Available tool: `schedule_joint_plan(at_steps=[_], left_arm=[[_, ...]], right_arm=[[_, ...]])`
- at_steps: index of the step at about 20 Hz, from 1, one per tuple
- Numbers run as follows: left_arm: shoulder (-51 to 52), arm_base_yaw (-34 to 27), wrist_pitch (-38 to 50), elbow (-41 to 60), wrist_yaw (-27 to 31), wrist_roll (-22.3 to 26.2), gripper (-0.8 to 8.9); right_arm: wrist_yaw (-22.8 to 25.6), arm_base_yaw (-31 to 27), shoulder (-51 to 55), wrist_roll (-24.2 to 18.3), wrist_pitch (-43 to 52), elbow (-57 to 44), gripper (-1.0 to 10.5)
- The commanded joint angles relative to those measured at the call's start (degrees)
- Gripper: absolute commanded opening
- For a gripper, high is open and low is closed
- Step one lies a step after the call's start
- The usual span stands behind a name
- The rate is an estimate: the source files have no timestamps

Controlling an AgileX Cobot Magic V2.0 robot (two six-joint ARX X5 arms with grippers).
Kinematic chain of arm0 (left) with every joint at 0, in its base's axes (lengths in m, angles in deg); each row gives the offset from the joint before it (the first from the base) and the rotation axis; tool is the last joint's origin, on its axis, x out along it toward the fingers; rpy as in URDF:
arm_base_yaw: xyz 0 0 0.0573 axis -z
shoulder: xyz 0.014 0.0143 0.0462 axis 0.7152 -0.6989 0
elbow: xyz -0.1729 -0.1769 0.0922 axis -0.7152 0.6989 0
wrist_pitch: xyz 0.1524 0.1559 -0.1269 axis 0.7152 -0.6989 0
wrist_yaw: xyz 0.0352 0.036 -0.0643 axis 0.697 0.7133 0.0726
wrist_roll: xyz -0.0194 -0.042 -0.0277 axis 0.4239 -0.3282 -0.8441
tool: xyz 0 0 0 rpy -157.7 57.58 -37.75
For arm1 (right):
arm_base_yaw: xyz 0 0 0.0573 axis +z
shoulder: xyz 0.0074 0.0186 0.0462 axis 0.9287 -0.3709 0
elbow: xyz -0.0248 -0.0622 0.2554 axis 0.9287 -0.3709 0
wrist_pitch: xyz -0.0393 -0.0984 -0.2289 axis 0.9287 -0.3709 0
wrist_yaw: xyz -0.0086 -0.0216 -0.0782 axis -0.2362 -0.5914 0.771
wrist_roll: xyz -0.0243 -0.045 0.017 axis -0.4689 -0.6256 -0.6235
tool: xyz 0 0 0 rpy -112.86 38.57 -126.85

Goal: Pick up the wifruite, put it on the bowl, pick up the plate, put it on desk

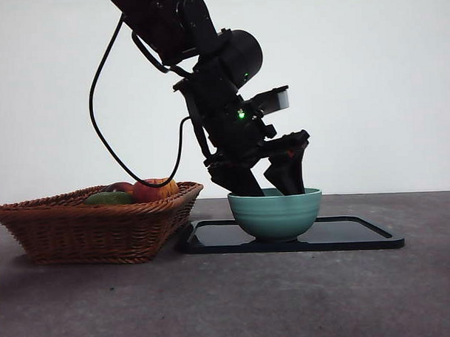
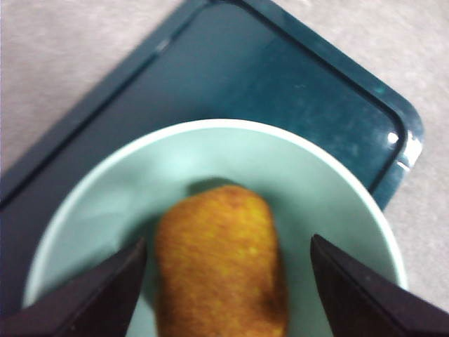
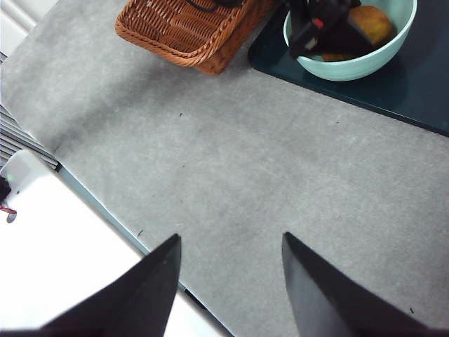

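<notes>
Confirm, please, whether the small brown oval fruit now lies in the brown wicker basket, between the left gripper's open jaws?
Not quite: the small brown oval fruit lies in the teal-green bowl, not the basket, as the left wrist view shows. The left gripper is indeed open around it.

You see a black arm reaching down from the upper left, its left gripper (image 1: 268, 183) dipping both tips inside the bowl (image 1: 275, 214), jaws spread apart. The bowl sits on a flat dark tray (image 1: 360, 236) on the desk (image 1: 230, 301). Just beside the tray stands a wicker basket (image 1: 94, 225) holding an apple (image 1: 153, 189) and a green fruit (image 1: 109, 198).
</notes>
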Motion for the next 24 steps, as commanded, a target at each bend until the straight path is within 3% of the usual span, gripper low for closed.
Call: schedule_joint_plan(at_steps=[1,7,14,19,22,24], left_arm=[[-2.23,0.76,0.2,-1.55,-0.13,0.9,3.69],[-2.25,1.05,0.37,-1.55,-0.09,1.25,1.38],[3.34,0.59,0.33,-1.75,-0.13,-0.17,1.22],[17.55,-1.29,-2.08,-1.75,-0.13,-8.92,1.22],[27.61,-2.19,-9.09,-1.75,-0.13,-15.1,1.22],[33.03,-2.78,-14.23,-1.75,-0.02,-16.44,1.22]], right_arm=[[-0.02,0.26,-0.11,-0.68,0.24,0.28,2.3],[-0.02,0.24,-0.11,-0.68,0.22,0.28,2.3],[-0.02,0.24,-0.11,-0.85,0.22,0.28,2.3],[-0.02,0.24,-0.11,-1.11,0.26,0.28,2.3],[0.0,0.24,-0.11,-1.11,0.31,0.28,2.3],[0.0,0.24,-0.11,-1.16,0.74,0.28,2.3]])
